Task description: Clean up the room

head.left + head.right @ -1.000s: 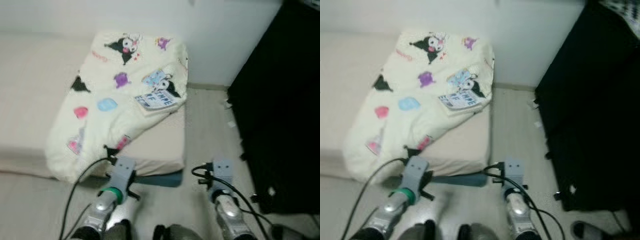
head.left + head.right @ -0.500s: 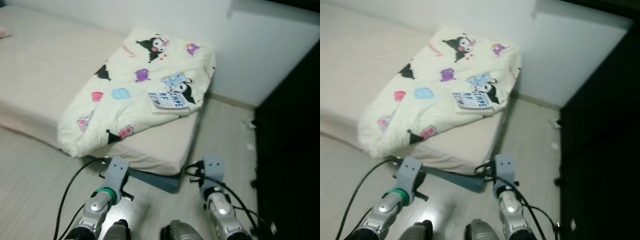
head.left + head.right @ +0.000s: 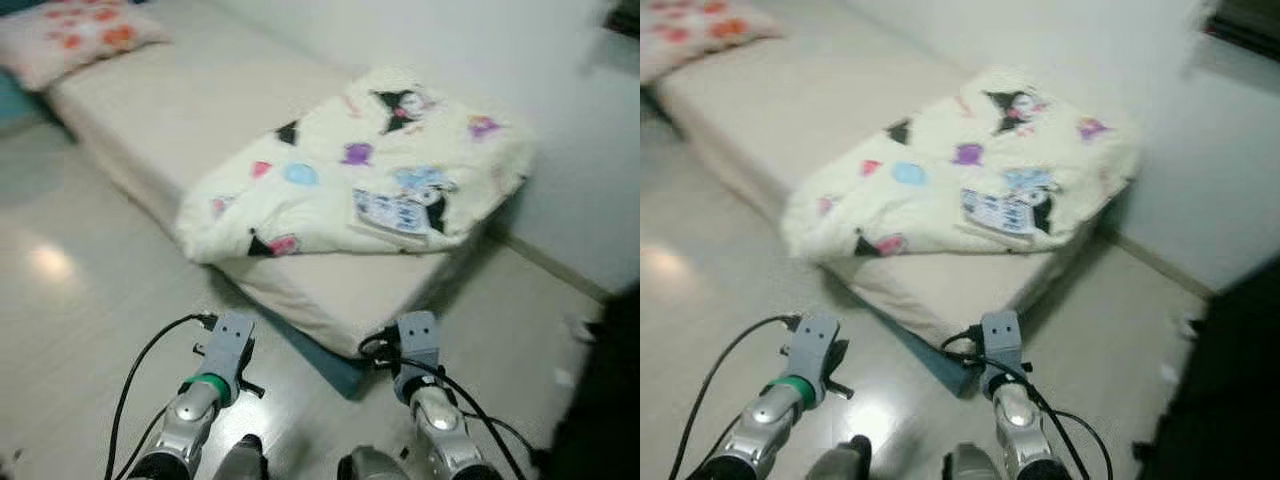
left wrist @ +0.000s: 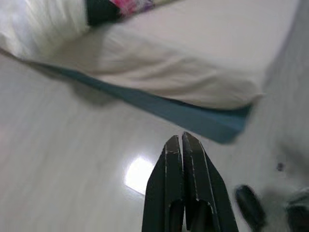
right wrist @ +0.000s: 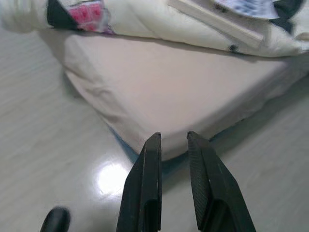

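- Soft indoor light; head views motion-blurred.
- Glare spots on glossy pale floor [image 3: 50,262] beside beige mattress [image 3: 200,110].
- Shadow beneath mattress corner.

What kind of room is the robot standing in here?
Most likely a bedroom: a low beige mattress lies on the pale floor, with a cream cartoon-print duvet folded on it and a pink flowered pillow at its far end.

A home bedroom; a low mattress [image 3: 180,110] lies on pale flooring [image 3: 70,330] beside a white wall [image 3: 480,50]; a cartoon-print duvet [image 3: 350,170] and a flowered pillow [image 3: 70,30] rest on it.
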Available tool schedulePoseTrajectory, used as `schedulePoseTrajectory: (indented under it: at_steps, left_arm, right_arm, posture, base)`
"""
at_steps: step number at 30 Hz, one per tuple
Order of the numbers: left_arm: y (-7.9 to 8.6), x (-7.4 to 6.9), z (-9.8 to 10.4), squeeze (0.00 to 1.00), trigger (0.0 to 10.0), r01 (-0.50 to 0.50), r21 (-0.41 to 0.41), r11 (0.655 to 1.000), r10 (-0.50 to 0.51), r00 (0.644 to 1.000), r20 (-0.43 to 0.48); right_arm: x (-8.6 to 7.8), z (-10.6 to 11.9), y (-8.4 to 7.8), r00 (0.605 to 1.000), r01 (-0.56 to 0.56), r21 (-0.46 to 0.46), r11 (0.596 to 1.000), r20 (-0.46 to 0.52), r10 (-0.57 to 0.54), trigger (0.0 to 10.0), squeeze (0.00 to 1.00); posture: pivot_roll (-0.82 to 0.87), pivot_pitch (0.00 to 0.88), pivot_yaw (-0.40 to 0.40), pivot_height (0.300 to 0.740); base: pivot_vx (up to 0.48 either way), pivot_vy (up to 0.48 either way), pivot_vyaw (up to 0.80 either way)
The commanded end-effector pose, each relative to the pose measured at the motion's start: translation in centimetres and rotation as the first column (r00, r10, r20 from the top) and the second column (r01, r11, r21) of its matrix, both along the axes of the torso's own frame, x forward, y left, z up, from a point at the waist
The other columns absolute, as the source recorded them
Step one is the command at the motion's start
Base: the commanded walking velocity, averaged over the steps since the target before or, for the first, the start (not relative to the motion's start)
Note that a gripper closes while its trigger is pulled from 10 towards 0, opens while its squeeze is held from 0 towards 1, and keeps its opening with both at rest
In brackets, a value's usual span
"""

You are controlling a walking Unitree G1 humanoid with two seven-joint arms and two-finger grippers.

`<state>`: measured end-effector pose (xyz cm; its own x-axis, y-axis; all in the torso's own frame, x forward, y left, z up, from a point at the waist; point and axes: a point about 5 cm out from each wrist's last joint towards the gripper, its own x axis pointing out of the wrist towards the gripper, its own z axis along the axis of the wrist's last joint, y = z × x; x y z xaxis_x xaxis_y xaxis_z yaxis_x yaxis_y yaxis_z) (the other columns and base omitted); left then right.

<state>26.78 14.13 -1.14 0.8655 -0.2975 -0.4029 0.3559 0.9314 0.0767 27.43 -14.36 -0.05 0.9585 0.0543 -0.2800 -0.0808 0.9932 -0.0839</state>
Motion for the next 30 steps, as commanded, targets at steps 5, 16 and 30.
schedulePoseTrajectory:
  at_steps: [5, 16, 30]
  left_arm:
    - [-0.3, -0.1, -0.1, 0.0, 10.0, 0.007, -0.003, 1.0, -0.007, 1.0, -0.011]
    - [0.3, 0.3, 0.0, 0.0, 10.0, -0.1, -0.032, 0.994, 0.1, 0.995, -0.028]
    - [0.8, 0.7, 0.4, 0.0, 10.0, -0.115, -0.028, 0.993, 0.115, 0.993, 0.003]
  right_arm:
    - [-0.5, -0.6, -0.1, 1.0, 0.001, 0.0, 1.0, -0.027, -0.001, 10.0, 0.0]
    - [-0.5, -0.4, 0.4, 0.999, -0.037, 0.014, 0.999, -0.011, 0.037, 10.0, 0.0]
    - [-0.5, -0.5, 0.7, 0.998, -0.058, 0.012, 0.998, -0.021, 0.058, 10.0, 0.0]
  posture:
    - [-0.01, 0.122, -0.009, 0.74]
    - [-0.01, 0.132, -0.008, 0.74]
    - [0.0, 0.137, -0.004, 0.74]
  base:
    - [0.0, -0.338, 0.8]
    - [0.0, -0.271, 0.65]
    - [0.0, 0.274, 0.0]
